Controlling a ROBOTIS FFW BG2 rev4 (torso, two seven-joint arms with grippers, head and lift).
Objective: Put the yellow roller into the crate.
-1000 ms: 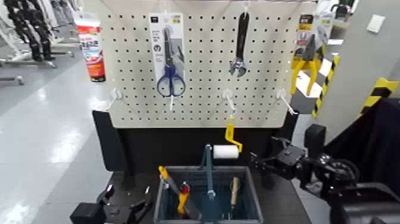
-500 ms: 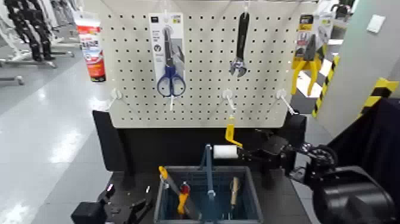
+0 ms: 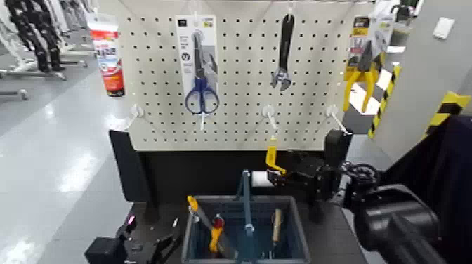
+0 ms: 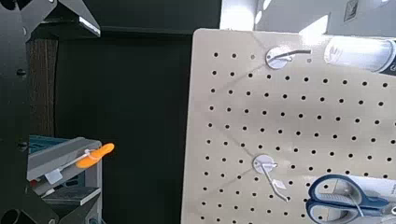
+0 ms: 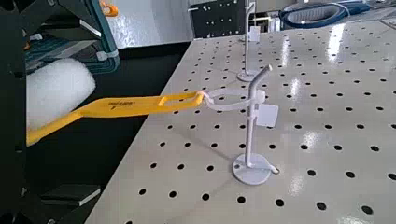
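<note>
The yellow roller hangs by its yellow handle [image 3: 272, 156] from a pegboard hook, with its white sleeve [image 3: 258, 179] just above the far rim of the crate [image 3: 295, 219]. The crate is a grey-blue latticed basket with an upright blue centre handle. My right gripper [image 3: 275, 178] has reached in from the right and is open, its fingers on either side of the sleeve's end. In the right wrist view the sleeve [image 5: 54, 93] lies between the dark fingers [image 5: 37, 194], and the yellow handle [image 5: 126, 105] leads to the hook [image 5: 248, 103]. My left gripper [image 3: 149, 243] rests open at the lower left.
The pegboard [image 3: 239, 77] holds blue scissors in packaging [image 3: 199, 67], a black wrench [image 3: 283, 53] and yellow pliers [image 3: 361, 60] at the right. The crate holds several tools, one with an orange handle [image 4: 94, 156]. A black stand [image 3: 126, 165] rises behind the crate.
My right gripper has moved left from beside the roller until its fingers sit around the white sleeve. The roller still hangs on the hook. The left arm has not moved.
</note>
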